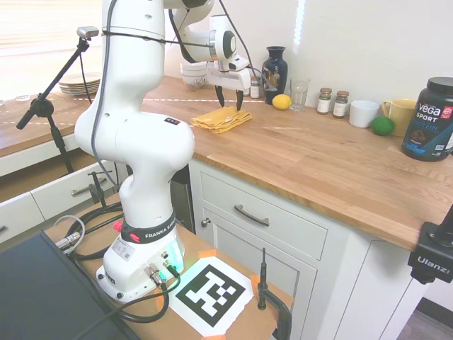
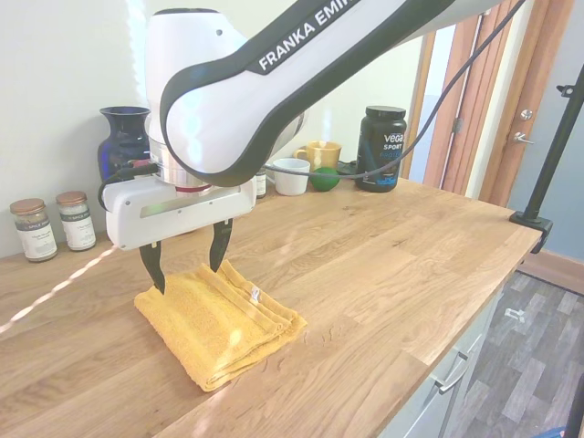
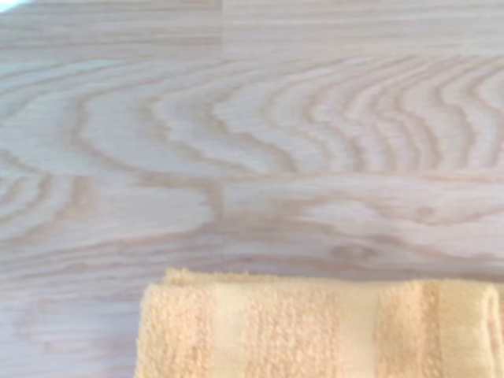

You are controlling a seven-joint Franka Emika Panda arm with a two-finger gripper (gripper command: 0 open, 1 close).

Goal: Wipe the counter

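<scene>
1. First exterior view: The counter (image 1: 304,152) is seen running from the window side at the left to the right edge, over white cabinets (image 1: 276,241). A folded yellow towel (image 1: 221,118) lies flat on it, around the middle of the counter's depth. The gripper (image 1: 228,99) is held just above the towel's far edge, fingers pointing down and spread apart, with nothing between them. Along the wall are set a dark vase (image 1: 274,69), a lemon (image 1: 282,102), a glass (image 1: 299,93), two spice jars (image 1: 333,103), a white cup (image 1: 364,113), a yellow mug (image 1: 400,115), a lime (image 1: 382,125) and a black tub (image 1: 430,119). A stack of plates (image 1: 81,83) is seen at the far left.

2. Second exterior view: The gripper (image 2: 187,258) is shown open over the towel (image 2: 219,319), its fingertips (image 2: 157,274) just above the towel's rear edge; whether they touch the cloth cannot be told. The towel rests on the counter (image 2: 383,265), well apart from the vase (image 2: 123,137), the jars (image 2: 55,224), the cup (image 2: 290,175), the mug (image 2: 319,153), the lime (image 2: 323,178) and the tub (image 2: 381,148).

3. Wrist view: The wood grain of the counter (image 3: 252,142) fills most of the picture. One folded edge of the towel (image 3: 315,327) is seen lying on it.
</scene>
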